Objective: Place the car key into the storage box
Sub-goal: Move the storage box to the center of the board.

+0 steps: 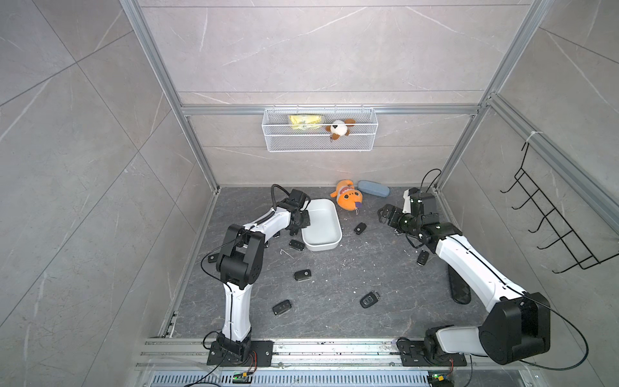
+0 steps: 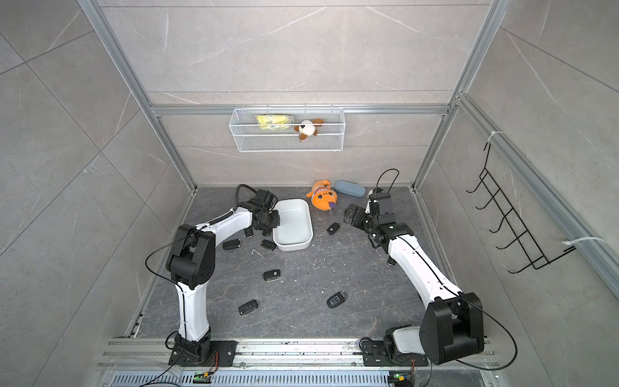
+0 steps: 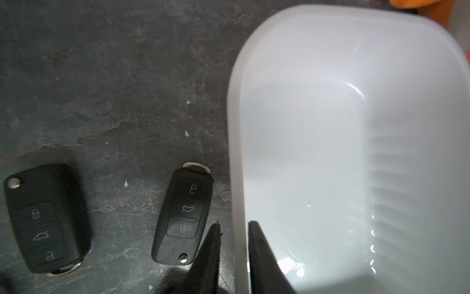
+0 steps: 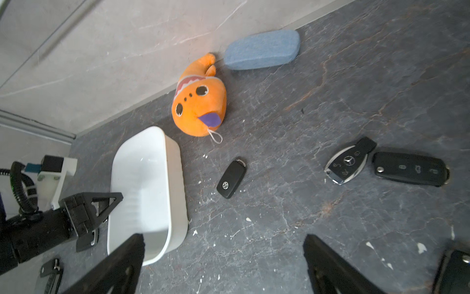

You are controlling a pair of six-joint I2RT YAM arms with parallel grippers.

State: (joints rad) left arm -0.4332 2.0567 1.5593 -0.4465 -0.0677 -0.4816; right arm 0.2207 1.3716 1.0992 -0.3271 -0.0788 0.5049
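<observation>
Top views: the storage box (image 1: 323,247) is seen toward the back of the dark table (image 1: 335,278), left of centre, its white floor bare. The left gripper (image 1: 304,219) is set at the box's left wall; the grip cannot be made out from here. The right gripper (image 1: 384,214) is held above the table well to the right of the box, spread wide, with nothing in it. A badged car key (image 1: 360,229) is noted on the table between the box and the right gripper. Other keys are scattered nearer the front, among them a front key (image 2: 337,299). An orange plush toy (image 1: 348,200) and a blue-grey case (image 1: 373,188) are found behind the box, by the back wall. Left wrist view: the left gripper (image 3: 234,223) is closing on the box wall (image 3: 234,127), one finger inside and one outside. A buttoned key (image 3: 183,216) is seen flat on the table just beside that wall, and a second buttoned key (image 3: 47,219) farther off. Right wrist view: the right gripper (image 4: 223,236) is shown wide open and empty. The badged car key lies just beside the box, not touching. A silver-edged key (image 4: 347,164) and a long black key (image 4: 409,168) are seen end to end, well apart from the box.
</observation>
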